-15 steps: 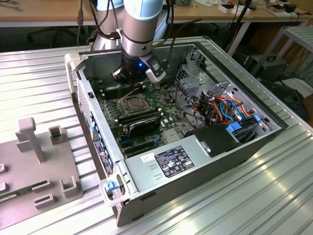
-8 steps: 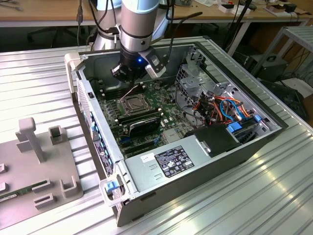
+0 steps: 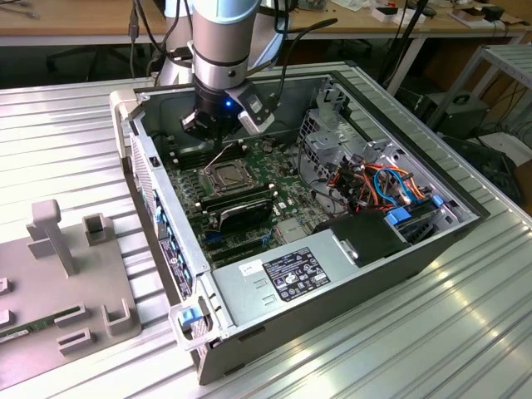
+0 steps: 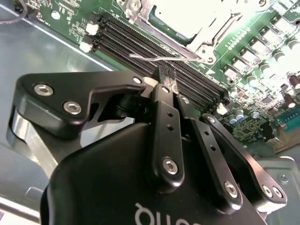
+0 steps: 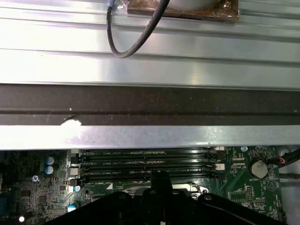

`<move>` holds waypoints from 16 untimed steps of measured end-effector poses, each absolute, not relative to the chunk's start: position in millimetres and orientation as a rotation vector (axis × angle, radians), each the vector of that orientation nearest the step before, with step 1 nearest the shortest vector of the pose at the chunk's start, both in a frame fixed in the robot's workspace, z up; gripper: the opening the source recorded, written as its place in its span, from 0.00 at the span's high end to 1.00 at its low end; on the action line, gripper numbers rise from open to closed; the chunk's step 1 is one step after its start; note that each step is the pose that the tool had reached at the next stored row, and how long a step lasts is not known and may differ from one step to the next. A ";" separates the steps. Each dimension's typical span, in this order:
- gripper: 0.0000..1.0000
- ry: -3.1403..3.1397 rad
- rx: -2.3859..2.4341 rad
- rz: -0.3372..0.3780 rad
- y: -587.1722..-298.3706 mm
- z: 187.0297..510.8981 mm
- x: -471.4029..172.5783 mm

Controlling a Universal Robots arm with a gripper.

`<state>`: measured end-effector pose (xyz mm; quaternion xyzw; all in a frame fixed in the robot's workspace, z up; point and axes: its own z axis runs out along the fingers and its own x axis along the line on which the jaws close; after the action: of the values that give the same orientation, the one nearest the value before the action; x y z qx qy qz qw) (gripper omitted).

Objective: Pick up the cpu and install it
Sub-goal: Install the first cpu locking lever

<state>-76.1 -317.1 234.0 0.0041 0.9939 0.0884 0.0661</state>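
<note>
I have the black two-finger gripper (image 4: 165,80) pressed together on the thin steel socket lever (image 4: 154,58) (no chip between them); the silver-grey square cpu (image 4: 180,21) seems already seated in the metal-framed socket (image 3: 224,176), just beyond the fingertips

The gripper (image 3: 218,133) hangs low inside the open computer case (image 3: 349,274), its closed fingertips just over the memory slots (image 4: 154,47) beside the CPU socket (image 3: 224,176). Room is tight — the case wall (image 5: 150,105) stands close behind, and the socket's thin lever (image 4: 154,58) lies just beside the tips. A cable bundle (image 3: 374,187) and drive cage (image 3: 332,125) crowd the exterior view's right — the aluminium table (image 3: 465,332) outside lies open.
</note>
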 end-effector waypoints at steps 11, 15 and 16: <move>0.89 2.997 0.013 0.266 -318.4 230.8 -75.1; 0.89 2.997 0.014 0.266 -318.7 229.3 -72.2; 0.89 2.997 0.014 0.266 -318.7 229.0 -71.2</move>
<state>-71.2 -318.7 229.0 0.0048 0.9939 0.0882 0.0664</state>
